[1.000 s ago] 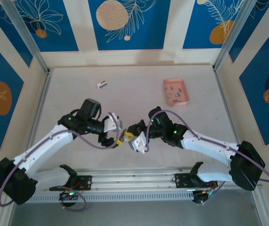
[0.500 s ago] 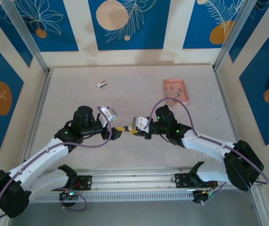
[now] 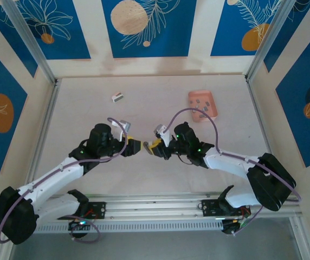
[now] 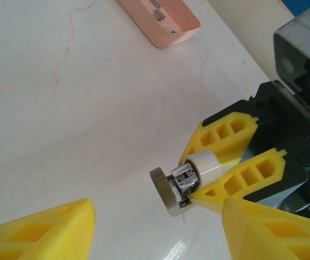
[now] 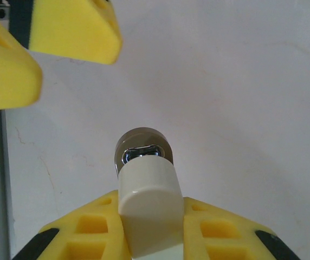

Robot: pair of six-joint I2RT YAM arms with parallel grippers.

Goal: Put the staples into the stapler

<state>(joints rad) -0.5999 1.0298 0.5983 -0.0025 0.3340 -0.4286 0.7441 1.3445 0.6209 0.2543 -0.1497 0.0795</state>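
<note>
My right tool [image 5: 149, 230] is clamped on the small cream stapler [image 5: 147, 197], whose metal end pokes past my fingertips toward my left tool [image 3: 135, 147]. That tool's fingers stand apart with nothing between them. Seen from overhead, the two tools face each other at mid-frame, and the stapler's long axis runs left to right between them. The staples [image 3: 200, 104] lie in the pink tray [image 3: 205, 118] at the upper right, well apart from both tools and beyond my right arm. That arm is nearer but occupied, and the free left tool stays at the stapler to close there next. Bare bench [image 3: 160, 108] lies open before the tray. A small grey-and-white object [image 3: 117, 97] sits at the upper left, away from both tools.
</note>
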